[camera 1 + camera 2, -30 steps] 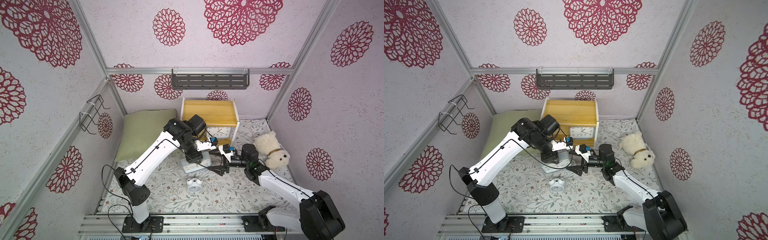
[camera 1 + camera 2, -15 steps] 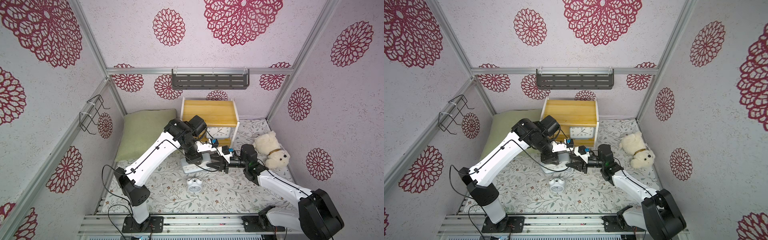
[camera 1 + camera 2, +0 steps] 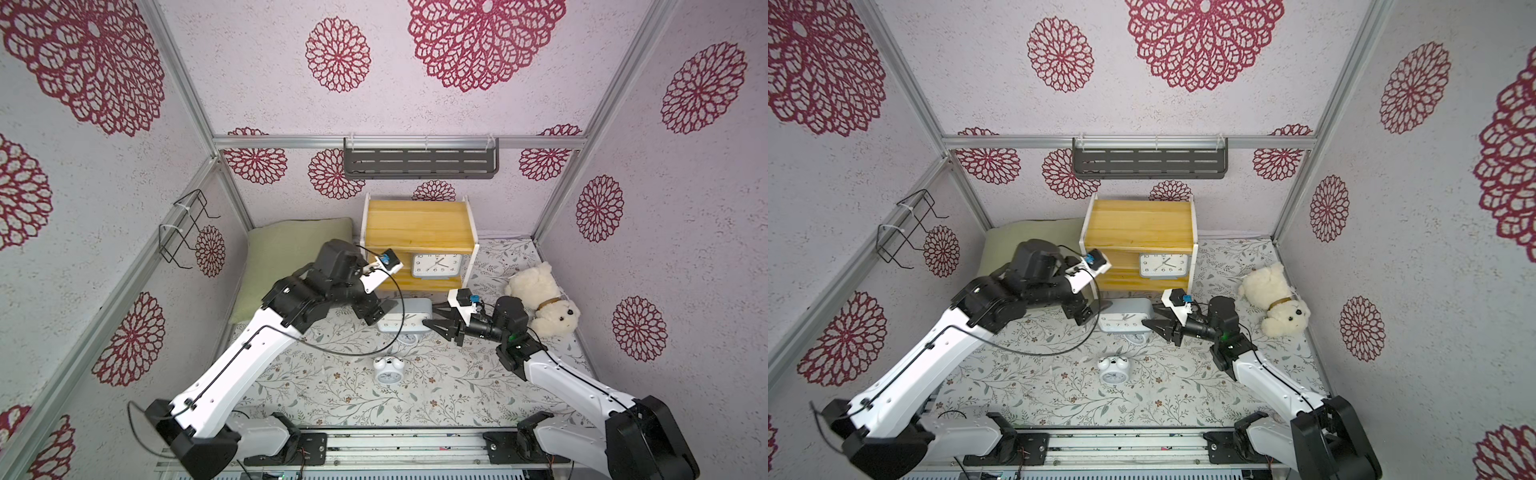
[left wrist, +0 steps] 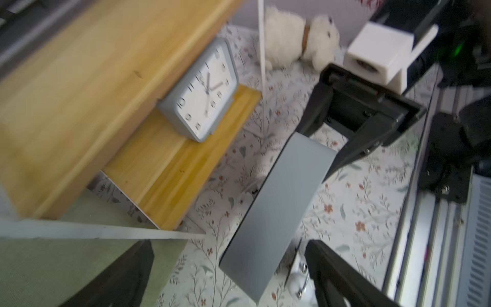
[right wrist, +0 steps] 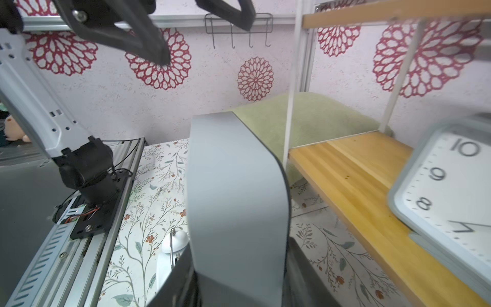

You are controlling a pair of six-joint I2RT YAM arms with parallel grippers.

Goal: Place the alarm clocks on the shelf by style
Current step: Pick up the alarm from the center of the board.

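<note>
Right pincer (image 3: pixel 430 314) clamps boxy clock (image 3: pixel 410 309)

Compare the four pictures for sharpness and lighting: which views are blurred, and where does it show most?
Both top views: sharp and evenly lit, no strong glare. Left wrist view: motion-smeared throughout, with the numerals of the shelved clock streaked. Right wrist view: the near grey clock fairly crisp, the shelved clock blurred.

Two boxy grey clocks (image 3: pixel 437 266) (image 3: pixel 405 318), two round twin-bell clocks (image 3: pixel 388 370) (image 3: pixel 408 338), one shelf (image 3: pixel 417 224), one teddy bear (image 3: pixel 540 303), one green pillow (image 3: pixel 291 249).
</note>
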